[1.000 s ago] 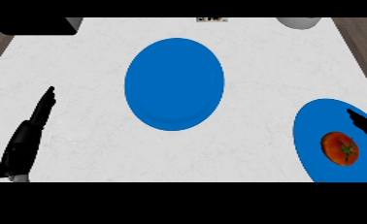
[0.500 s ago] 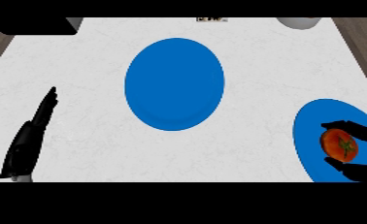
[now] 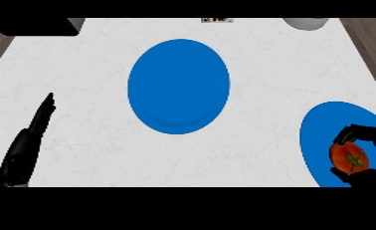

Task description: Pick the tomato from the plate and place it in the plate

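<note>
The right robot hand [image 3: 360, 131] curls round the stem-up tomato [image 3: 350, 157] over the right plate [image 3: 317, 135]; left robot hand [image 3: 28, 144] lies straight-fingered

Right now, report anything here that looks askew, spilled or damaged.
Nothing stands out. The round red tomato sits on the blue round plate at the right edge, the black right hand curled round it. The second blue plate lies flat mid-counter. The black left hand rests open, lower left.

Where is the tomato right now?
In the head view, the tomato sits at the lower right, on the blue plate by the edge, with the right hand curled round it.
</note>
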Motion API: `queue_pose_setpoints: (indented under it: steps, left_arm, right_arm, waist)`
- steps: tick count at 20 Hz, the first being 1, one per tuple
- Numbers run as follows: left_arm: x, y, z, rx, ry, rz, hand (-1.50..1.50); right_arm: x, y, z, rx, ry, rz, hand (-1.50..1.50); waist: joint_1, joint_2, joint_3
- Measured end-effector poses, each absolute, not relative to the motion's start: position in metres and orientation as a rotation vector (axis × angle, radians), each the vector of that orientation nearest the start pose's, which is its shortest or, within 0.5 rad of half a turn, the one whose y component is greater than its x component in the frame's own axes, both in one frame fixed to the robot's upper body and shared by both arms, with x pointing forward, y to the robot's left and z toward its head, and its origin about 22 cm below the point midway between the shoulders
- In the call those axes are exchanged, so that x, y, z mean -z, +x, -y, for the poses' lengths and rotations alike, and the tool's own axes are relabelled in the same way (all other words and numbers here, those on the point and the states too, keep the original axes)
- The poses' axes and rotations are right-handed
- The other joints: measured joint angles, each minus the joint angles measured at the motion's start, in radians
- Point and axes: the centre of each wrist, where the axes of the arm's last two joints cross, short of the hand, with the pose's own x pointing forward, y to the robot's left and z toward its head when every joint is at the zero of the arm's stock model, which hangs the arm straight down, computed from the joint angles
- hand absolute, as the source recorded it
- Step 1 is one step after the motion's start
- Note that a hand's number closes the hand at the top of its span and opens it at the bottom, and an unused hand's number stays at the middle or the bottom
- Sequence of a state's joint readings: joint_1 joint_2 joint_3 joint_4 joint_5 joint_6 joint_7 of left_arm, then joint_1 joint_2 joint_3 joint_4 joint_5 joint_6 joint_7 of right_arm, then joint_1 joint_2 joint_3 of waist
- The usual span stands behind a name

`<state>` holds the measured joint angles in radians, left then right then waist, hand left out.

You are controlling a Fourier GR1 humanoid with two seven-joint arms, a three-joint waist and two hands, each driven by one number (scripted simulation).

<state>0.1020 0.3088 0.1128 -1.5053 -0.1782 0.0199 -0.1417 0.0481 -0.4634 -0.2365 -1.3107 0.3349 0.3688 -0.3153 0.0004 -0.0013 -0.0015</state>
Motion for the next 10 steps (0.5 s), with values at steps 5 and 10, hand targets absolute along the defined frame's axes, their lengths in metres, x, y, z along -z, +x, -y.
queue_pose_setpoints:
  steps: [5, 10]
  left_arm:
    - [0.004, 0.209, -0.341, 0.291, 0.494, 1.516, 0.00]
    - [0.006, 0.207, -0.342, 0.283, 0.492, 1.508, 0.00]
  right_arm:
    - [-0.004, 0.203, 0.402, -0.625, -0.675, 1.149, 1.50]
    - [-0.016, 0.200, 0.375, -0.558, -0.996, 0.968, 1.50]
  waist:
    - [-0.005, -0.007, -0.013]
    - [-0.014, -0.008, -0.012]
